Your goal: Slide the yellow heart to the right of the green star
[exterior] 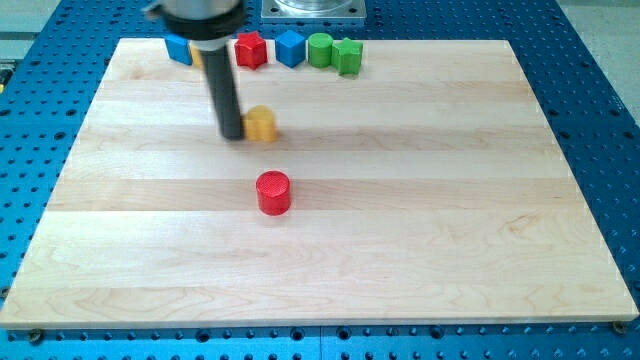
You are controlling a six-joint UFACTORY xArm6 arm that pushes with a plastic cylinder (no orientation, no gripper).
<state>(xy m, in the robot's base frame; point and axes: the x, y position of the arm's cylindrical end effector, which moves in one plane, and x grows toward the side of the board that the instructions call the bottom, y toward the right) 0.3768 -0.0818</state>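
Observation:
The yellow heart (262, 124) lies on the wooden board in the upper left-centre of the view. My tip (232, 135) stands right at its left side, touching or nearly touching it. The green star (348, 56) sits near the board's top edge, at the right end of a row of blocks, well up and to the right of the heart. The rod hides part of the row behind it.
Along the top edge stand a blue block (179, 49), a red block (250, 49), a blue block (290, 47) and a green cylinder (319, 48). A red cylinder (273, 192) stands below the heart near the board's middle. The board (450, 220) lies on a blue perforated table.

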